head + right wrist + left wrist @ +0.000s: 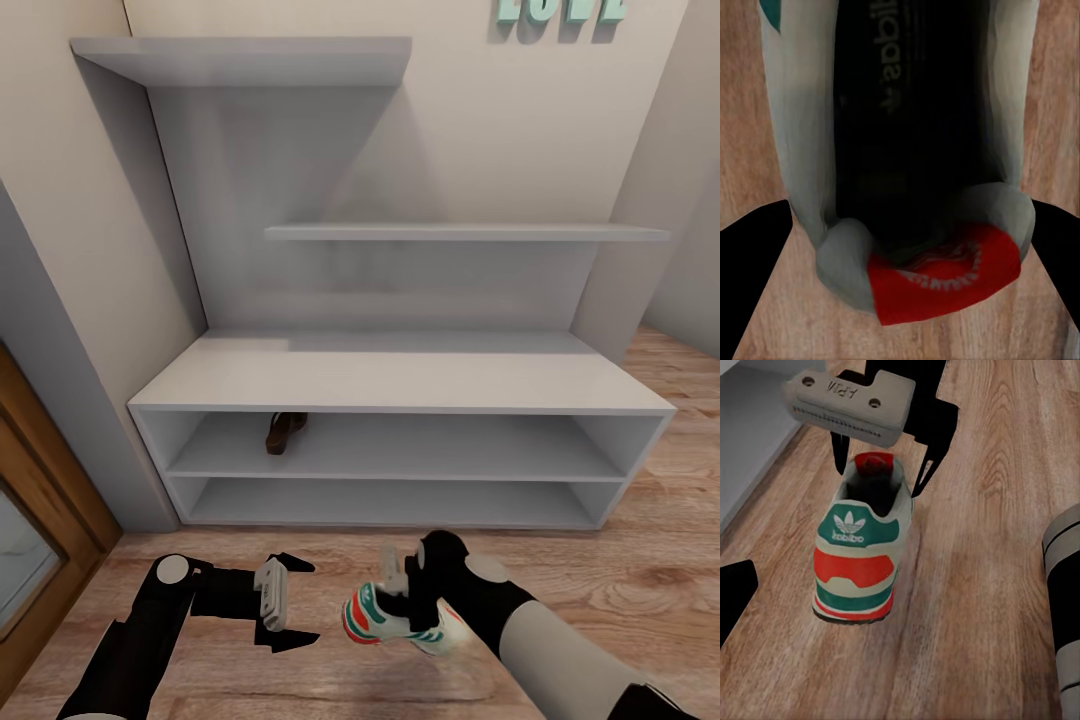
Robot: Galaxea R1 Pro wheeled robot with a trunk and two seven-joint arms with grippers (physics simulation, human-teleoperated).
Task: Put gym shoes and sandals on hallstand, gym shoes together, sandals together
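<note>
Now: one sandal [286, 432] on hallstand [400, 382] upper low shelf, near its left end | right fingers [408, 598] closed around gym shoe [385, 618] above corridor floor [600, 560] | left fingers [288, 604] spread, empty | remaining shoes unplaced.

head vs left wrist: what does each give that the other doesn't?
Head alone: the whole hallstand, one sandal on its upper open shelf, and the open left gripper. Left wrist alone: the gym shoe's heel with its logo tab and red and teal bands. Shared: the right gripper shut on the gym shoe at its collar, above the corridor floor.
</note>
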